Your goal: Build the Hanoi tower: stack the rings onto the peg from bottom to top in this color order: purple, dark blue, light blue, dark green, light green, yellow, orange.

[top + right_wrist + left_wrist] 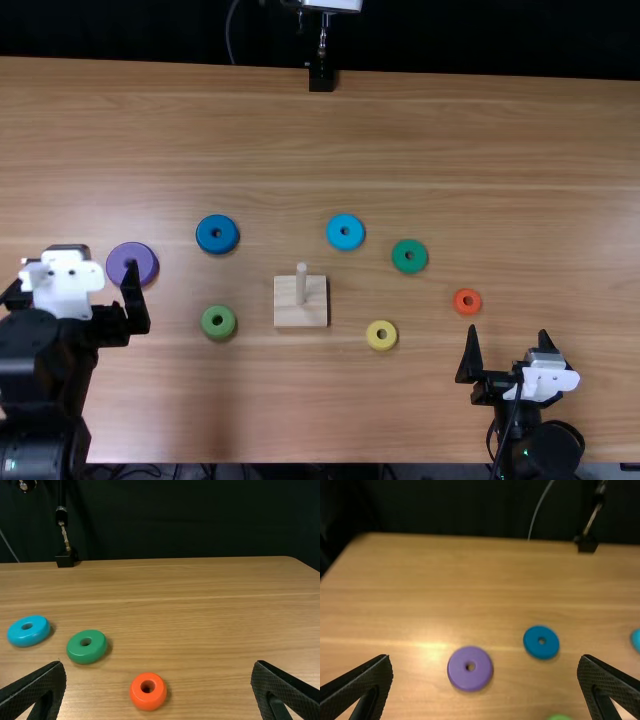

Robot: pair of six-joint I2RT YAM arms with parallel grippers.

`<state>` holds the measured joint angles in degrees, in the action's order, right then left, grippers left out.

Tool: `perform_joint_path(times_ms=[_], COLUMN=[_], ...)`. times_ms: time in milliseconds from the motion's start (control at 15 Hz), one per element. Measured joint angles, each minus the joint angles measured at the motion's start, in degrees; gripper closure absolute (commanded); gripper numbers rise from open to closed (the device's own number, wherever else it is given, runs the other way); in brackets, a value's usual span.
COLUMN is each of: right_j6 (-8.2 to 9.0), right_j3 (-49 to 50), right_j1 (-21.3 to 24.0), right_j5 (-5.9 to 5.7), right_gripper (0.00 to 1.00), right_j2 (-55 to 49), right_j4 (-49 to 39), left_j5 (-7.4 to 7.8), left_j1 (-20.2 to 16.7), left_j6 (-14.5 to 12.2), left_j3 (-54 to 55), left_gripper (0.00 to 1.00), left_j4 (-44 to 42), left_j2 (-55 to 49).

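Top view, orange ring (pixel 467 309), just beyond right hand (pixel 508 331)

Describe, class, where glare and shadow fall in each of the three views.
Left wrist view: a bright patch of glare on the table, near the purple ring; right wrist view: small soft shadows beside the dark green ring and the orange ring; top view: a narrow dark shadow along the right side of the peg's base; all three: a near-black backdrop.
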<state>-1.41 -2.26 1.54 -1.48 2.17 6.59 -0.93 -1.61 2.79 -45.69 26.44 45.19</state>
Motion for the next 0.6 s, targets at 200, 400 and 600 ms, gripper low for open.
perform_joint_path(times_ms=[200, 400, 600], right_j6=[0.00, 0.00, 0.02], right_j3=[0.0, 0.0, 0.0], right_j1=[0.0, 0.0, 0.0], right_j5=[-0.02, 0.00, -0.02], right_gripper=[0.00, 0.00, 0.00], right_j2=[0.0, 0.0, 0.0], right_j4=[0.0, 0.0, 0.0], left_j5=[-0.15, 0.00, -0.20], left_j1=[0.0, -1.3, -1.9], left_j6=[0.0, 0.0, 0.0], left_j3=[0.0, -2.1, -8.6], left_gripper=[0.00, 0.00, 0.00], left_j4=[0.2, 2.4, 2.7], left_j2=[13.7, 26.1, 33.5])
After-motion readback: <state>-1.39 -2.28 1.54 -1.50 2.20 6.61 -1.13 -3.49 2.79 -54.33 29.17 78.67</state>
